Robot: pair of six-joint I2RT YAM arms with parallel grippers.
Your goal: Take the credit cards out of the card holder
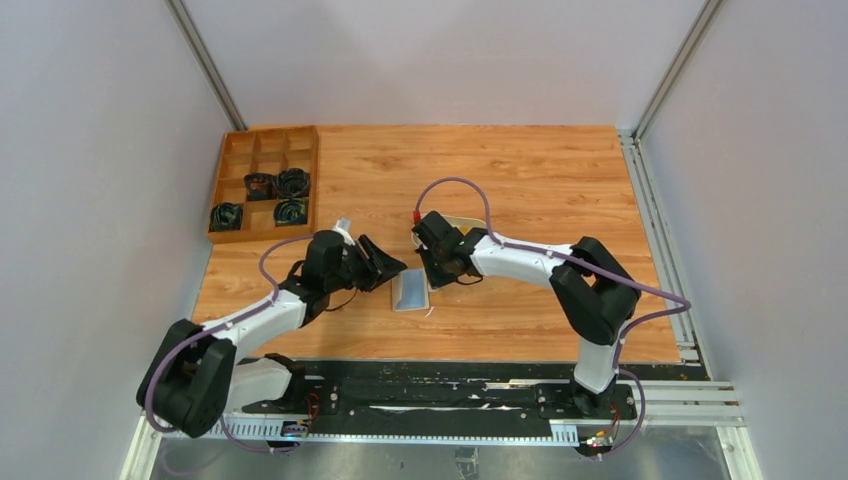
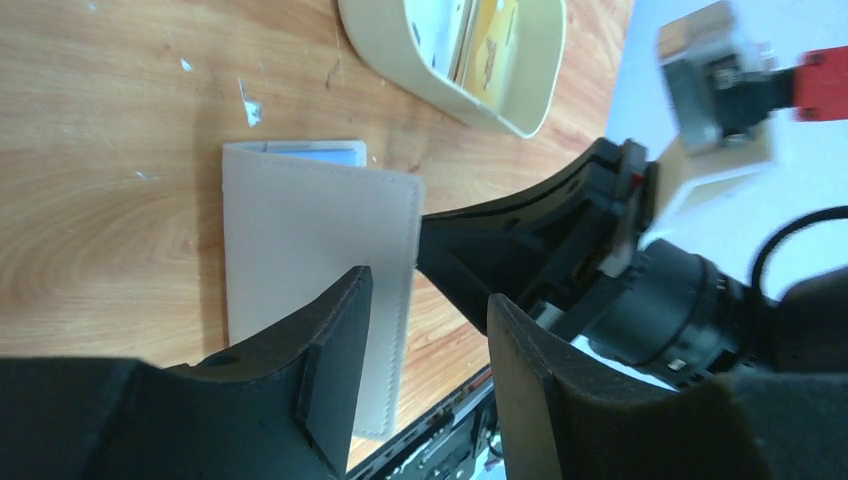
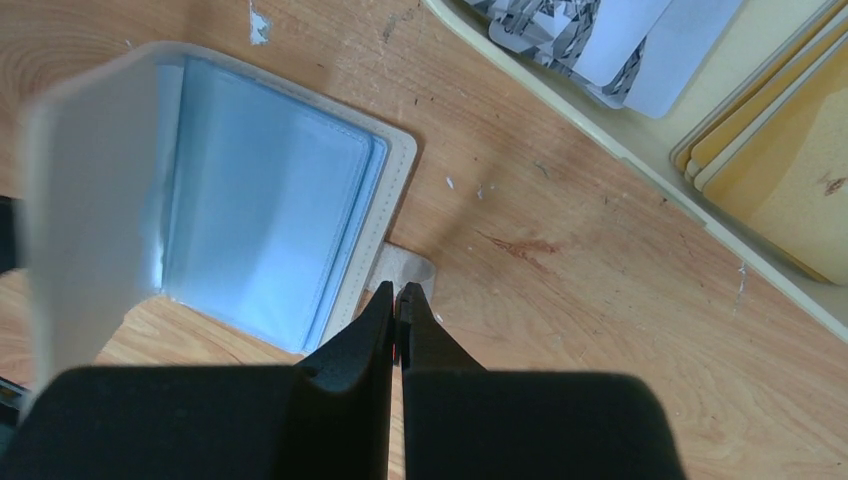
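Lying on table [image 1: 550,170] between both grippers, card holder [image 1: 410,292] half open: left cover lifted, blue pockets showing. Soft, light, floppy; likely slides on wood, so pin one flap, pinch cover edge or snap tab [image 3: 405,268]. Cards [image 3: 640,45] stiff, thin, slick; several sit in tray [image 2: 430,75], far-right of holder. Left gripper [image 2: 430,385] low over cover, jaws apart, holding nothing. Right gripper [image 3: 398,300] angled down, jaws clenched at tab; grip on it unclear.

site: robot lab cell | evid: grey walls [image 1: 90,150], alu rails [image 1: 640,200]
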